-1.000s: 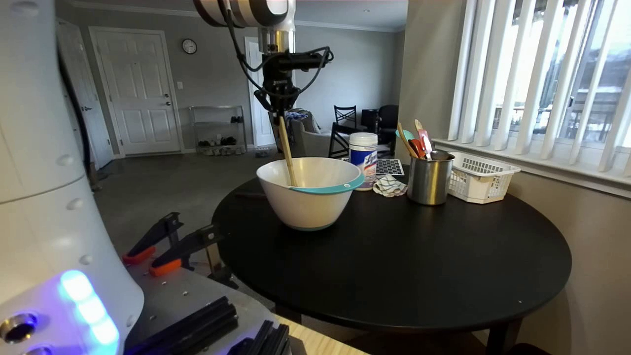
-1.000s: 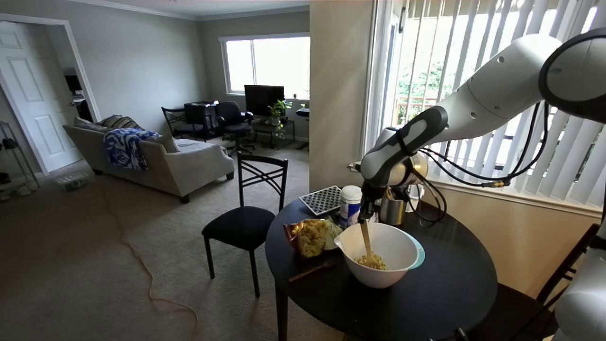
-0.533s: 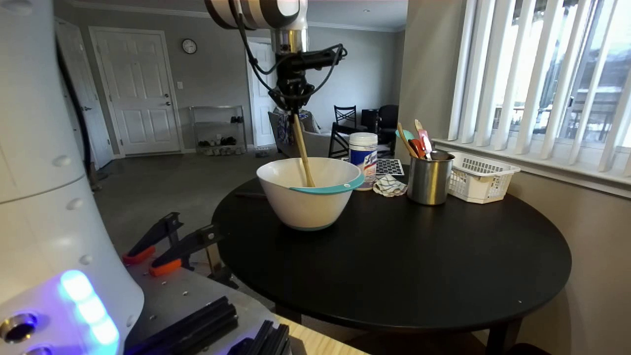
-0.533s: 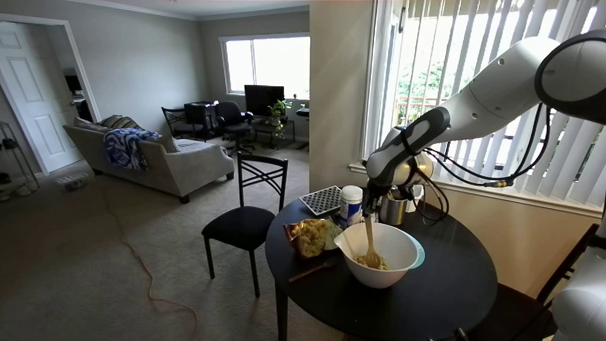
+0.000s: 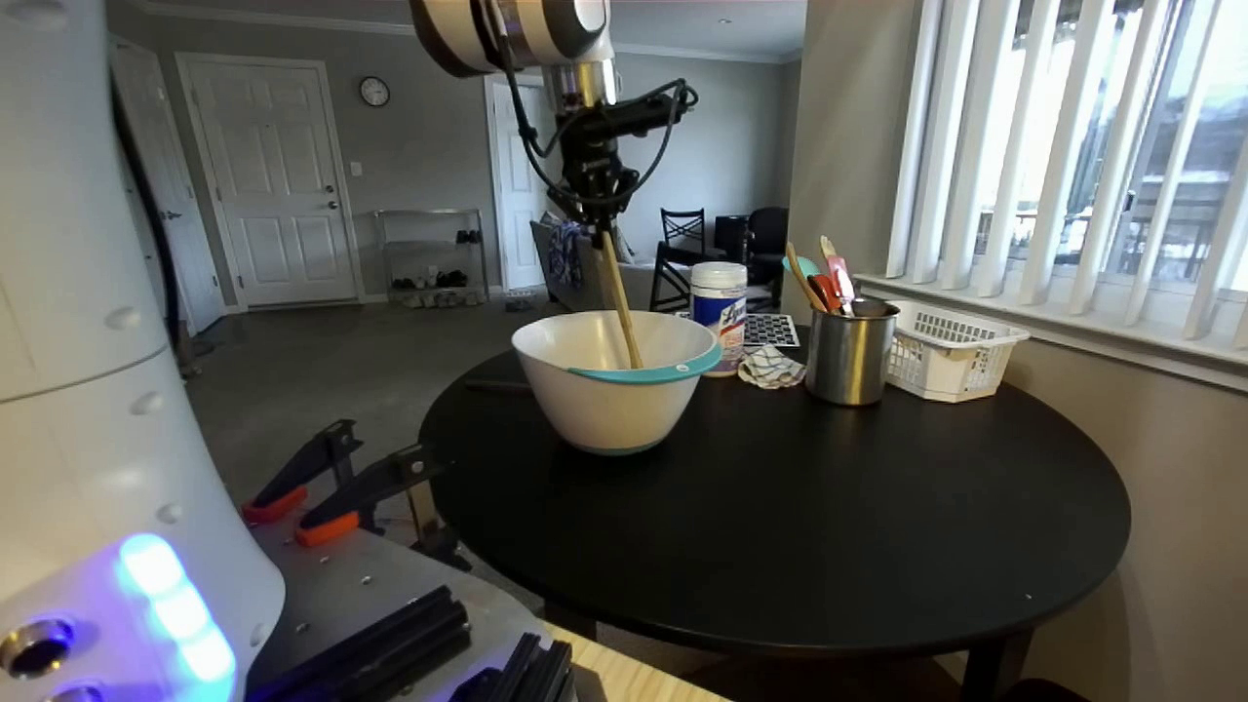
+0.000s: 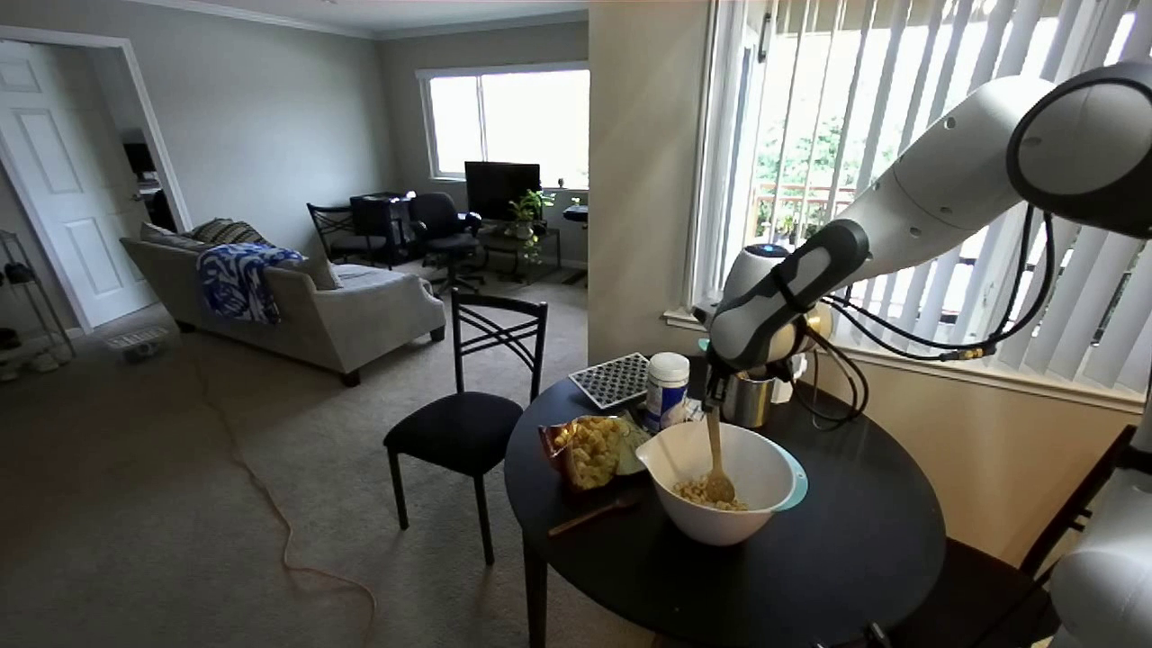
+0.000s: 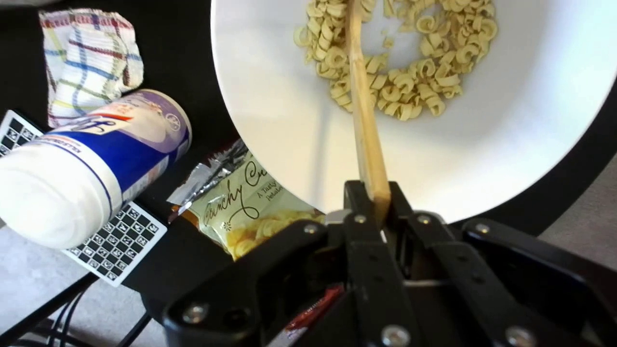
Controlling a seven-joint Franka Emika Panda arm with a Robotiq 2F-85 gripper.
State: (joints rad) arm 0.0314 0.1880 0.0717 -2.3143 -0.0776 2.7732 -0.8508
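Two dark fingers of the black robotic gripper are clamped on the upper handle of a pale, slim wooden spoon. It should be light, stiff and sturdy, perhaps a little slippery; gripping near the handle's end looks sensible. It appears honey-coloured and slender, with a broad head in an exterior view. In the wrist view it runs toward 12 o'clock into a round white bowl, among pale yellow pasta spirals. From the gripper, a green-and-yellow foil snack bag lies at 9 o'clock; a white-and-blue plastic canister stands farther out, between 9 and 10.
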